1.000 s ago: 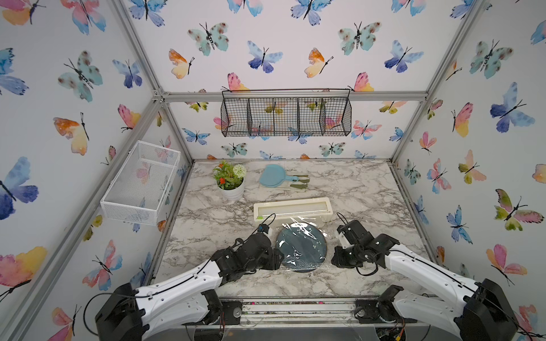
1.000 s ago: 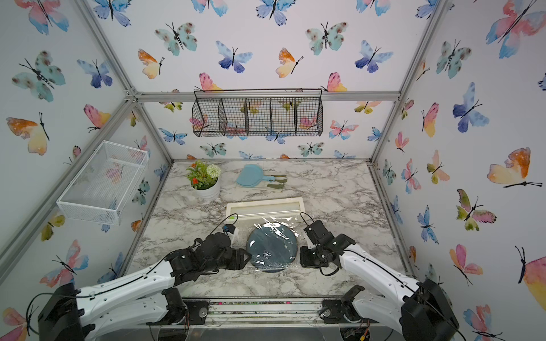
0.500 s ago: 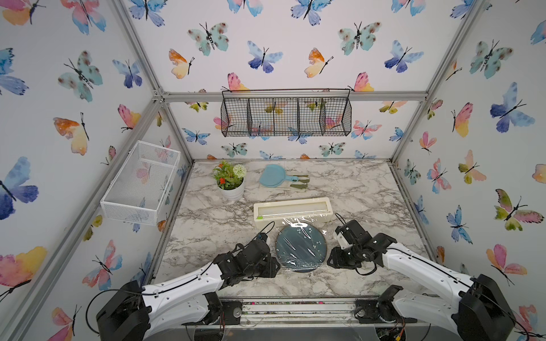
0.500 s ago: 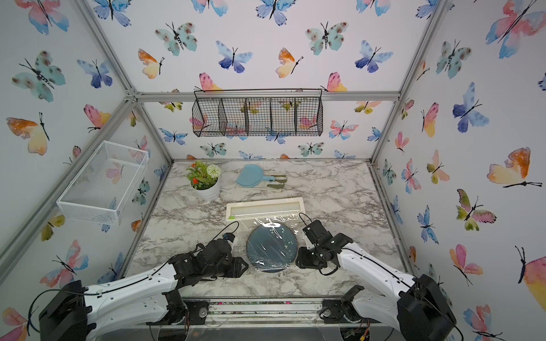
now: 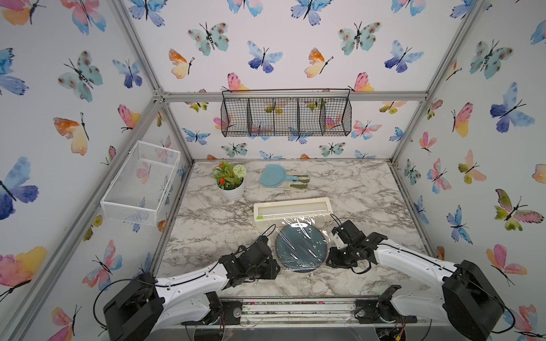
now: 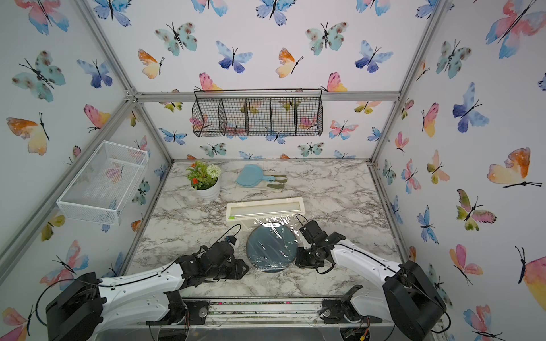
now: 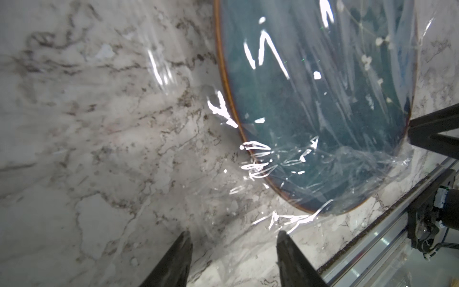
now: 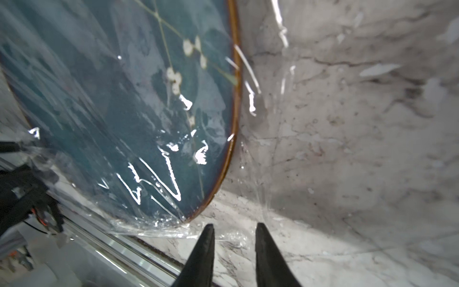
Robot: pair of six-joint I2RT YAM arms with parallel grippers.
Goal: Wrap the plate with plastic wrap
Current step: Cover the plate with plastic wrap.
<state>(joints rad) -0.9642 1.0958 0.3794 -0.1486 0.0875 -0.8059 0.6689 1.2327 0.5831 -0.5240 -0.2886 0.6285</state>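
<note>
Near the bench (image 5: 212, 224) front, plate (image 5: 301, 249) lies under wrap (image 7: 260, 218); left fingers (image 7: 173, 263) spread, right fingers (image 8: 201, 256) narrowly parted, neither visibly pinching it; tucking step likely in hand, next needing loose edges gripped.

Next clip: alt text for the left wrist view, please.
A round, glossy dark teal plate with a thin brown rim lies on the grey-veined marble table under clear, crinkly plastic film. The left claw, open, points its two black fingertips at the film's loose edge beside the plate.
</note>
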